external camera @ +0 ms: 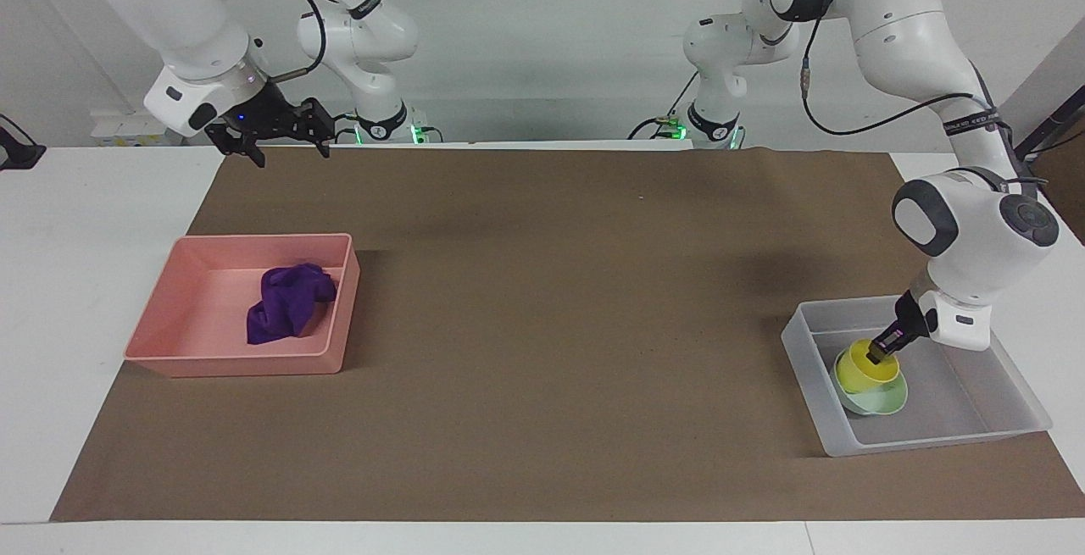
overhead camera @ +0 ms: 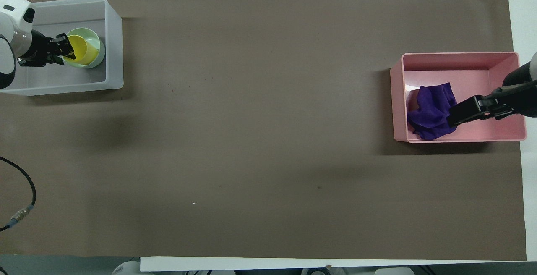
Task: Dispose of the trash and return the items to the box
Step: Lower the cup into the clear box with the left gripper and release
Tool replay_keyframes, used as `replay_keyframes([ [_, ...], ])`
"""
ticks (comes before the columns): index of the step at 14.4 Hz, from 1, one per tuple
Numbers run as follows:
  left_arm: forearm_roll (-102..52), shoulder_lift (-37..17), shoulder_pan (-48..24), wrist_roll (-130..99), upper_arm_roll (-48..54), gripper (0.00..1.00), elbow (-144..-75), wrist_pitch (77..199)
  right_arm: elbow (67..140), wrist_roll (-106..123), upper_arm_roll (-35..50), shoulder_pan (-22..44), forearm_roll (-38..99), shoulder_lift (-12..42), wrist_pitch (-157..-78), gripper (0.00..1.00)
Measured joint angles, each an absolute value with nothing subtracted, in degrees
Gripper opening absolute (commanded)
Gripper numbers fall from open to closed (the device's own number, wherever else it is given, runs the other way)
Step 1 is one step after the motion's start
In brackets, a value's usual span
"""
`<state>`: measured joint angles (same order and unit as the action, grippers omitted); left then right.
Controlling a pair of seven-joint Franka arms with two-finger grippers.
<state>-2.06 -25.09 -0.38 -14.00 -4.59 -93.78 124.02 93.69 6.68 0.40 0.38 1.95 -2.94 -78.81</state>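
The yellow cup (external camera: 860, 375) stands in the mint green bowl (external camera: 880, 405), inside the clear box (external camera: 932, 438) at the left arm's end of the table. My left gripper (external camera: 881, 353) is opening at the cup's rim. In the overhead view the left gripper (overhead camera: 67, 51) is letting go of the cup (overhead camera: 84, 48) in the bowl (overhead camera: 99, 44) in the box (overhead camera: 114, 48). The purple cloth (external camera: 284, 305) lies in the pink tray (external camera: 237, 364). My right gripper (external camera: 288, 148) is open and empty, raised over the mat beside the tray. From above, the right gripper (overhead camera: 455, 116) overlaps the cloth (overhead camera: 430, 107).
The pink tray (overhead camera: 461, 55) sits at the right arm's end of the brown mat (external camera: 551, 309). A cable (overhead camera: 25, 191) hangs at the edge of the overhead view by the left arm.
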Motion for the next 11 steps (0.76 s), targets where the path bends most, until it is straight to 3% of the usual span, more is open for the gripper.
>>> replay_keyframes([
  [4, -1.0, -15.7, -1.1, -4.9, -3.9, 1.0, -87.7, 106.6, 93.7, 6.7, 0.4, 0.4, 1.9, -2.9, -78.8, 1.0],
  [8, -1.0, -2.3, -2.9, 1.0, -3.6, 1.0, -87.9, 93.0, 93.7, 6.7, 0.4, 0.4, 1.9, -2.9, -78.8, 1.0],
  [11, -1.0, 1.6, -5.2, 1.4, -3.4, 1.0, -89.1, 88.9, 93.7, 6.7, 0.3, 0.4, 1.9, -2.9, -78.8, 1.0],
])
